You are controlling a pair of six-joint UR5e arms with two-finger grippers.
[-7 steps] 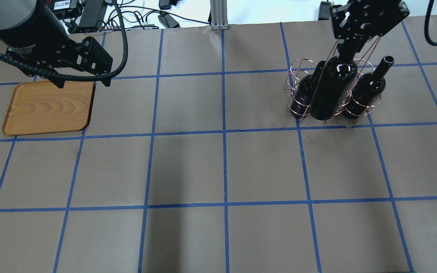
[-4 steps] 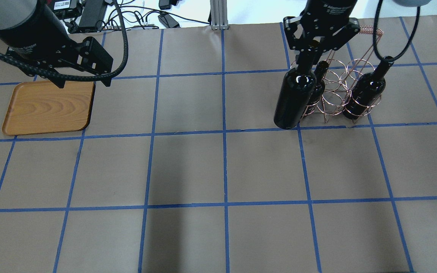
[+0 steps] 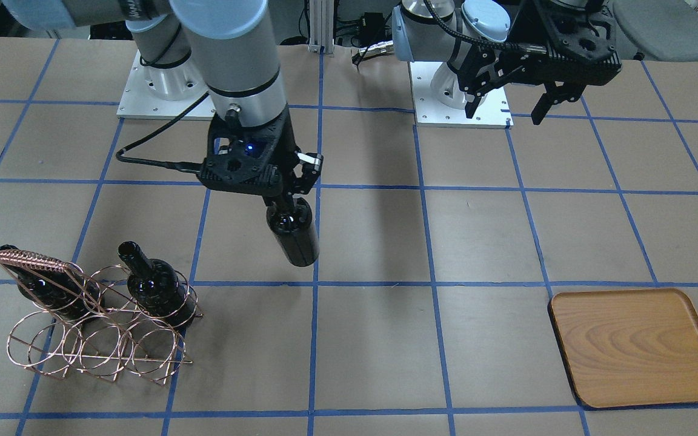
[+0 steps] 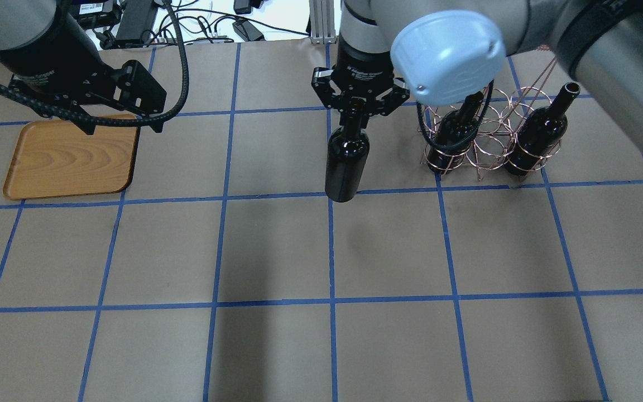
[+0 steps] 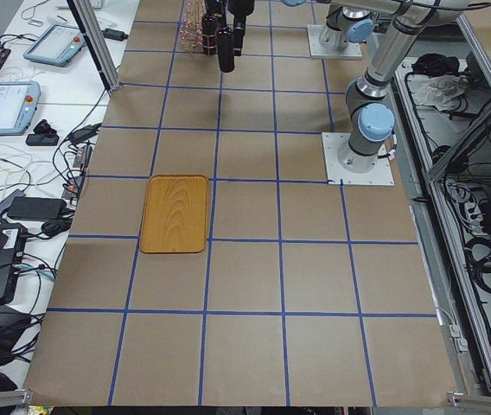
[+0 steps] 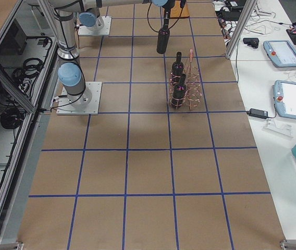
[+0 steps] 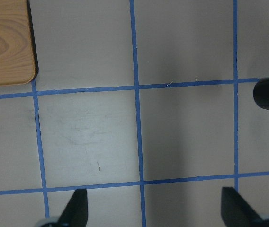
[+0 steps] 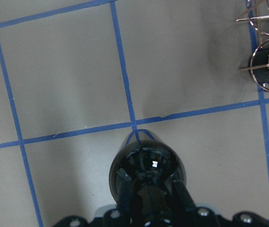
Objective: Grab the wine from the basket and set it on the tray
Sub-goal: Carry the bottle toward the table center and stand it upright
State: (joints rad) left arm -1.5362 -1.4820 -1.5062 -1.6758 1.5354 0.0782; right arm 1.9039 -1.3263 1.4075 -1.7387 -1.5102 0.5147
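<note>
Overhead exterior, right tool (image 4: 355, 109) clamping wine (image 4: 346, 163) neck (hanging upright), basket (image 4: 486, 143) nearby

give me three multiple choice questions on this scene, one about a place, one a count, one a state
1. Where is the wine that the right pincer grips?
A. in the air, between the basket and the tray
B. lying on the tray
C. inside the basket

2. How many bottles stand in the basket?
A. one
B. two
C. three

3. What state is the left pincer in?
A. shut on a bottle
B. shut on the tray's rim
C. open and empty

Answers:
1. A, it hangs by its neck over bare table.
2. B, two necks rise from the end rings.
3. C, its fingers stand apart with nothing between them.
</note>
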